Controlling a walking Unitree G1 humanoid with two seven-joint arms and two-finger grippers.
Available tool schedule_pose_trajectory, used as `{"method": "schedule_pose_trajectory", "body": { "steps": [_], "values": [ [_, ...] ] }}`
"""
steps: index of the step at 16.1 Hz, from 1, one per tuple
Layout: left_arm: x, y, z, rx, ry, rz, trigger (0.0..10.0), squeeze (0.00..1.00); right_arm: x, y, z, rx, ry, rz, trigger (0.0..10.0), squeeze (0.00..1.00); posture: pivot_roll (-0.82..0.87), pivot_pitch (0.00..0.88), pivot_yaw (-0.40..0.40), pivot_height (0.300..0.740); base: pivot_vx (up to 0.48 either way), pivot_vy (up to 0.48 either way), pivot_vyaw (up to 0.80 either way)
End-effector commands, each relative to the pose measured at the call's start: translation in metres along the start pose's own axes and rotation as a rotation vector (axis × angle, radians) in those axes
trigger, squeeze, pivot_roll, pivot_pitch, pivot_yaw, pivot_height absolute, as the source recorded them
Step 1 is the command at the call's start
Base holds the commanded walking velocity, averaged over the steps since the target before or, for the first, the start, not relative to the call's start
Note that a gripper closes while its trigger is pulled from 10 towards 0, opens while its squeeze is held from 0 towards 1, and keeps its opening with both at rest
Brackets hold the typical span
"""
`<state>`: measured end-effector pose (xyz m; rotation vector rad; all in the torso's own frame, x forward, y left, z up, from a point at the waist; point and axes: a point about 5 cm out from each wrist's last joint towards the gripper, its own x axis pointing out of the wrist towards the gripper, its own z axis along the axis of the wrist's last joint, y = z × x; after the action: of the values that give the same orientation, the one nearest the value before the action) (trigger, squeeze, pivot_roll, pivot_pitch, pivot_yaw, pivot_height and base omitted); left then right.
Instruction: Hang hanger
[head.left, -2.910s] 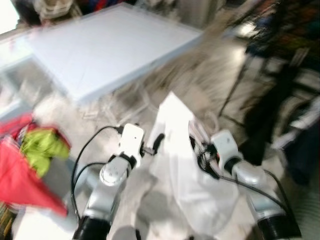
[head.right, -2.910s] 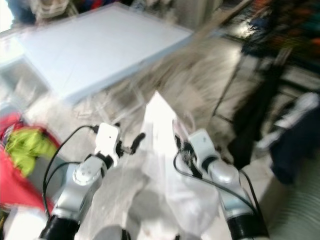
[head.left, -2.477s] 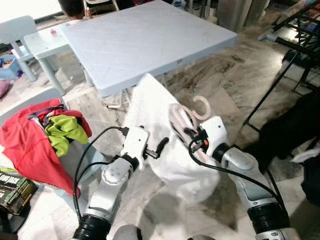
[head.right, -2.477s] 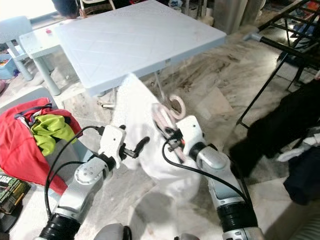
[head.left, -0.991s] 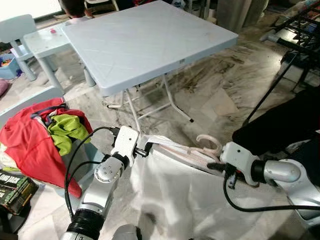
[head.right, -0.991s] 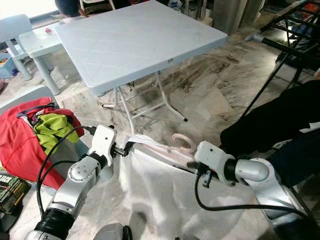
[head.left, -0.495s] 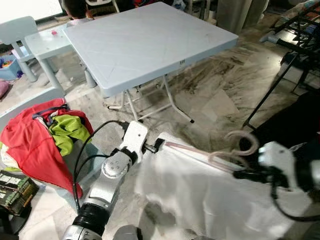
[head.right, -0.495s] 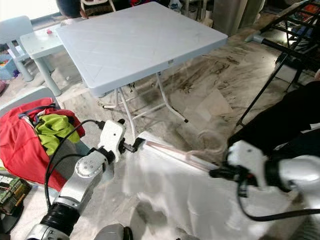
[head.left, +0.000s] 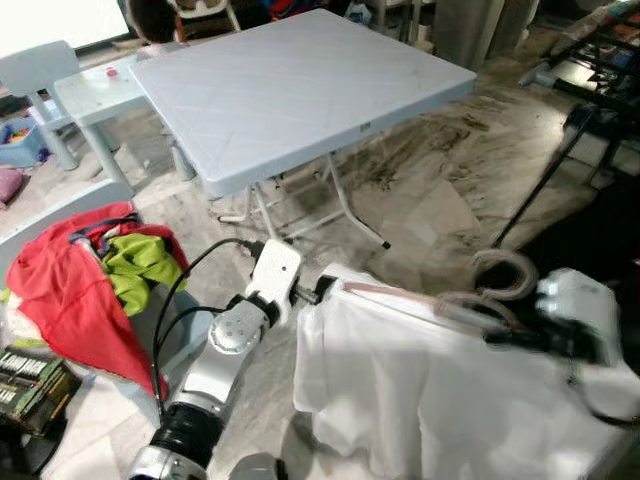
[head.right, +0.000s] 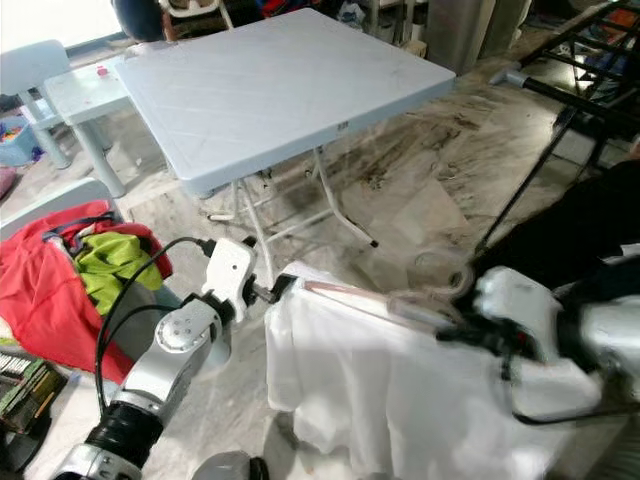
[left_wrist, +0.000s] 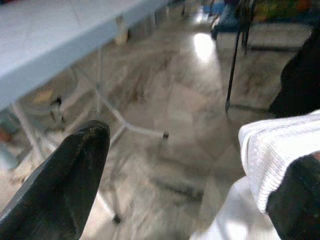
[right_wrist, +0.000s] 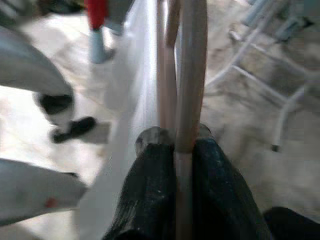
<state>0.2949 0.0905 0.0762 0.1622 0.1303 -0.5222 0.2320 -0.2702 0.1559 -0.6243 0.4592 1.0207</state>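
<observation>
A pink hanger (head.left: 440, 300) with a curved hook (head.left: 505, 268) carries a white shirt (head.left: 430, 395) that hangs low over the marble floor in front of me. My right gripper (head.left: 497, 335) holds the hanger just below the hook. In the right wrist view its fingers (right_wrist: 155, 200) are shut on the pink hanger (right_wrist: 190, 90). My left gripper (head.left: 315, 290) is at the shirt's left shoulder end. In the left wrist view its fingers (left_wrist: 65, 185) stand wide apart, and the white shirt (left_wrist: 280, 145) rests against one of them.
A light blue folding table (head.left: 290, 90) stands ahead. A pile of red and green clothes (head.left: 90, 280) lies on a chair at my left, books (head.left: 30, 375) beside it. A dark clothes rack (head.right: 560, 90) with a black garment (head.left: 600, 230) stands at the right.
My right gripper has carried the hanger further right and slightly up. The shirt now hangs spread below it. My left gripper has stayed by the shirt's left shoulder.
</observation>
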Motion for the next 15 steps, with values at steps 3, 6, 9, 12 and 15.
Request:
{"method": "schedule_pose_trajectory", "body": {
  "steps": [3,6,9,12,15],
  "values": [
    [-0.017,0.045,-0.011,-0.019,0.056,0.229,10.0,0.0,0.04,-0.004,-0.016,0.033,0.08,-0.245,10.0,0.0,-0.11,0.0,0.05,0.74,0.0,0.0,0.0],
    [-0.016,0.042,-0.008,-0.016,0.035,0.233,10.0,0.0,0.08,0.006,-0.016,0.042,0.1,-0.336,10.0,0.0,-0.11,0.0,0.051,0.74,0.0,0.0,0.0],
    [-0.016,0.046,-0.002,-0.005,0.011,0.264,10.0,0.0,0.1,0.021,-0.027,-0.029,0.175,-0.312,10.0,0.0,-0.1,0.0,0.046,0.74,0.0,0.0,0.0],
    [-0.022,0.058,-0.005,0.009,0.03,0.309,10.0,0.0,0.079,0.027,-0.047,-0.045,0.213,-0.251,10.0,0.0,-0.1,0.0,0.041,0.74,0.0,0.0,0.0],
    [-0.027,0.067,-0.009,0.013,0.049,0.332,10.0,0.0,0.029,0.017,-0.074,-0.016,0.306,-0.277,10.0,0.0,-0.12,0.0,0.044,0.74,0.0,0.0,0.0]
  ]
}}
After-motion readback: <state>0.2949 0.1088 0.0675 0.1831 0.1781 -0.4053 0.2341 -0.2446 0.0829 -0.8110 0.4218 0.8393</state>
